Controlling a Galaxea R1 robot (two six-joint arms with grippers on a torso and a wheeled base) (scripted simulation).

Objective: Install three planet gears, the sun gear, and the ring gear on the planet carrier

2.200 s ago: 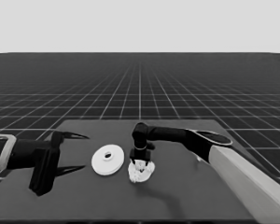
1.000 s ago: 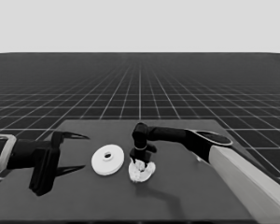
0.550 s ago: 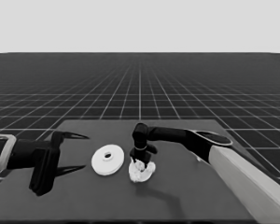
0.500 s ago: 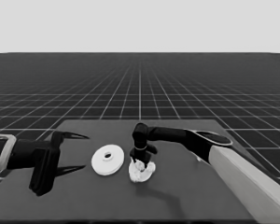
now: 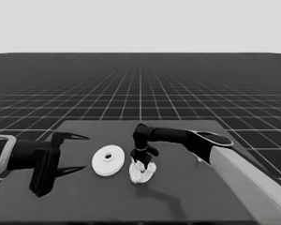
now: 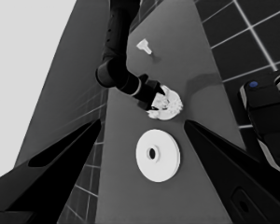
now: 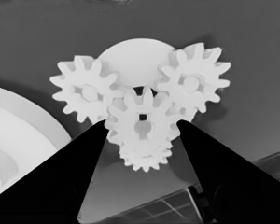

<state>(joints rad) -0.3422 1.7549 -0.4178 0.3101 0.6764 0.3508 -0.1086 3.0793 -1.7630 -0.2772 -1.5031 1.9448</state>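
- I am holding my right gripper (image 5: 141, 164) over the smaller round part (image 7: 135, 58) at table centre, fingers straddling the sun gear (image 7: 141, 122); whether they are pinching it I cannot tell.
- Three planet gears are sitting around it, at 10 (image 7: 85, 91), 2 (image 7: 193, 81) and 6 (image 7: 141, 156) o'clock; I am judging that teeth must mesh before letting go.
- The larger round part (image 5: 108, 160) is lying at the stack's 9 o'clock; my left gripper (image 5: 61, 154) is waiting open, farther toward 9.

The right gripper (image 5: 141, 163) stands over the smaller round part (image 5: 141, 173), blocking access from above, with the larger round part (image 5: 108, 160) crowding just beside it.
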